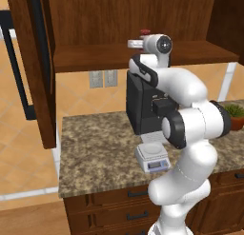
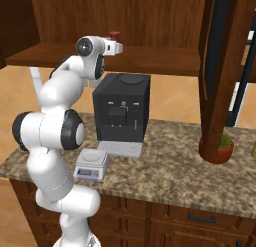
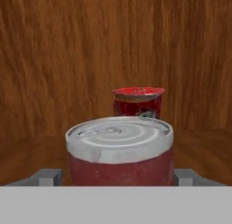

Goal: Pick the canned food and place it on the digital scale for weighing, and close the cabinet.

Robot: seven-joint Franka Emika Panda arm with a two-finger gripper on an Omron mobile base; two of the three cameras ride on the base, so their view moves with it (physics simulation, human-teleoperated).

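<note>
The canned food [image 3: 120,150], a squat dark-maroon tin with a greyish top, stands on the shelf inside the cabinet [image 1: 95,20]. My gripper [image 3: 117,177] is open, with a fingertip [image 3: 47,177] on each side of the tin and a small gap on the left. The hand [image 1: 137,43] reaches into the cabinet at shelf height [image 2: 115,47]. The digital scale [image 1: 152,158] sits on the counter in front of the coffee machine, its plate bare [image 2: 92,164]. Both cabinet doors hang open [image 1: 33,67] [image 2: 220,71].
A slimmer bright red can [image 3: 137,100] stands just behind the tin [image 1: 144,32]. A big black coffee machine [image 2: 121,107] stands under the shelf. A potted plant [image 2: 218,146] sits on the granite counter [image 1: 95,158]. Drawers run below.
</note>
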